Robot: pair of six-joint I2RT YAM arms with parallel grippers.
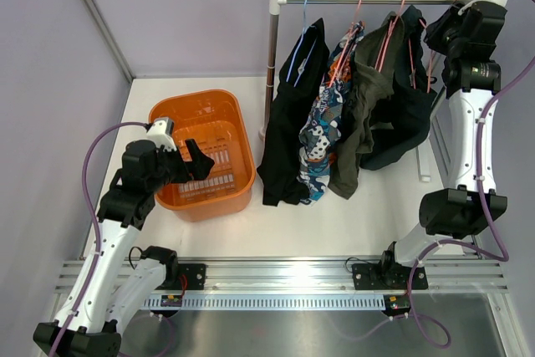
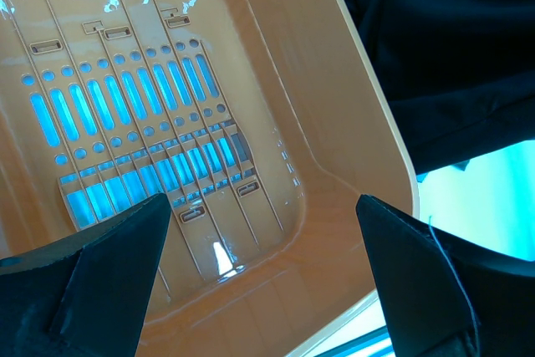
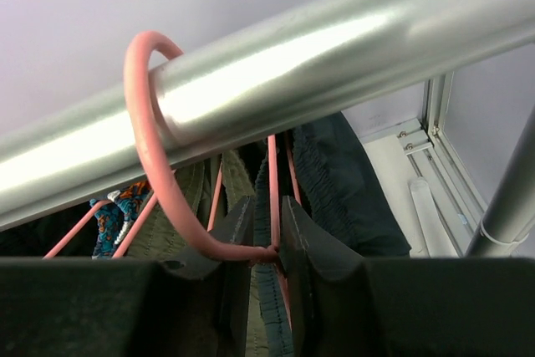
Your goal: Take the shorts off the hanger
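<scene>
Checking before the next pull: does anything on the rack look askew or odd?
The olive shorts and navy shorts hang bunched and lopsided, unlike the straighter black pair. The right pincer is part open around a pink hanger below its hook. Nothing looks spilled or damaged.

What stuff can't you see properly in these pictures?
1. Top view: the navy shorts are partly hidden behind the olive shorts.
2. Right wrist view: the pink hanger is blocked below its hook by the right fingers.
3. Left wrist view: the orange basket is cut off by the picture's edges.
</scene>
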